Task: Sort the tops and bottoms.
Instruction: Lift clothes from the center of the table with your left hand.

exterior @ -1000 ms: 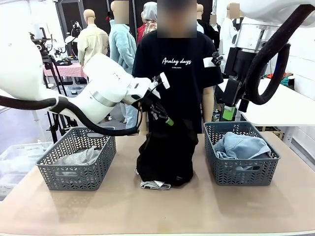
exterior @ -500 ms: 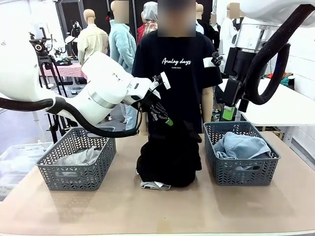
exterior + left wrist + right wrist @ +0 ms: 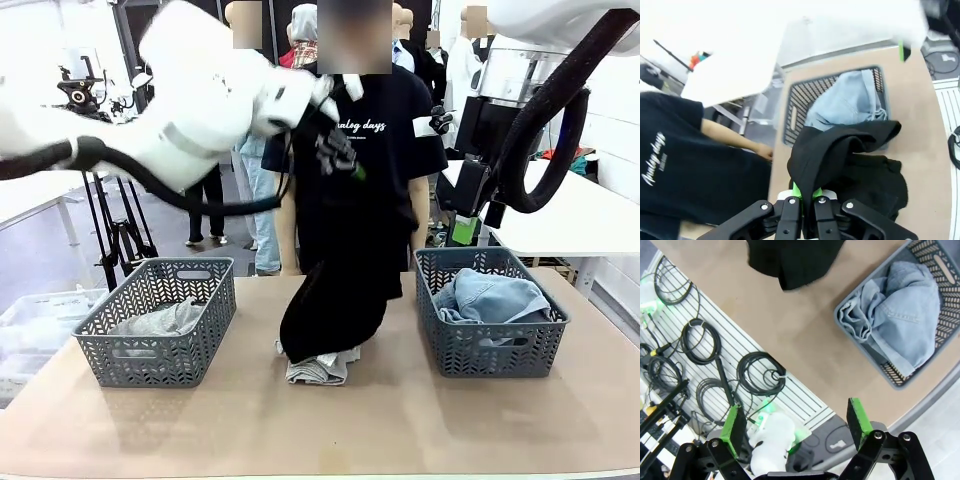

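Garment [image 3: 330,315] hanging vertically, top in left hand [image 3: 803,192]

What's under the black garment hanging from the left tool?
A folded grey garment lies on the table beneath the hanging end of the black garment. Its far part is covered, so anything there is hidden.

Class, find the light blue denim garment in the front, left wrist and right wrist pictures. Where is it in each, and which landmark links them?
Front view: the denim garment lies right of centre, inside the grey basket.
Left wrist view: the denim garment lies upper middle, in that basket.
Right wrist view: the denim garment lies upper right, in that basket.
Shared landmark: the black garment beside the basket.
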You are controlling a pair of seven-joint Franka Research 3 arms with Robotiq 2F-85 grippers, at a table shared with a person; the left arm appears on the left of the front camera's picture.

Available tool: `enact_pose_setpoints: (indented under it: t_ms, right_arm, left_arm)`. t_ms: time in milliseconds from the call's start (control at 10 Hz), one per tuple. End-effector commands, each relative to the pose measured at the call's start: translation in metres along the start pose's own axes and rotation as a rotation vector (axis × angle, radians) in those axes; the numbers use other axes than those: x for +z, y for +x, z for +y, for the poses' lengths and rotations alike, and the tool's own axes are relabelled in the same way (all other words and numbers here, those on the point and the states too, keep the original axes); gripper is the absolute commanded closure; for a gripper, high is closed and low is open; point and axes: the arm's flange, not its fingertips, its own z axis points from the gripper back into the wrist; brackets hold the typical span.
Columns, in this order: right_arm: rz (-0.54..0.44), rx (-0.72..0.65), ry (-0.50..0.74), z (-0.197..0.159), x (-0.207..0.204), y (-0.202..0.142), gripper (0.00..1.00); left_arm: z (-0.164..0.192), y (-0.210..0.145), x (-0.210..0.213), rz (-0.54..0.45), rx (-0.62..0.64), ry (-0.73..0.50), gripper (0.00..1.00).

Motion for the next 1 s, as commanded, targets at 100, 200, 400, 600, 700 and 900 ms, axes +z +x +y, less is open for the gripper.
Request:
enact_pose_setpoints:
  t_ms: [100,200,400,600,700,900]
  right_arm:
    - [0.01,-0.001,-0.004,0.0,-0.001,-0.003,0.0]
    - [0.01,-0.001,-0.004,0.0,-0.001,-0.003,0.0]
    - [0.01,-0.001,-0.004,0.0,-0.001,-0.003,0.0]
    - [0.01,-0.001,-0.004,0.0,-0.001,-0.003,0.0]
    - [0.01,-0.001,-0.004,0.0,-0.001,-0.003,0.0]
    - [0.01,-0.001,-0.004,0.0,-0.001,-0.003,0.0]
  left_arm:
    - [0.018,0.038,0.003,0.068,-0.115,0.061,1.0]
    - [0.021,0.046,0.008,0.078,-0.145,0.112,1.0]
    - [0.011,0.037,0.013,0.063,-0.141,0.067,1.0]
    - [0.011,0.037,0.013,0.063,-0.141,0.067,1.0]
    - [0.011,0.037,0.013,0.063,-0.141,0.067,1.0]
    - [0.011,0.037,0.013,0.063,-0.141,0.067,1.0]
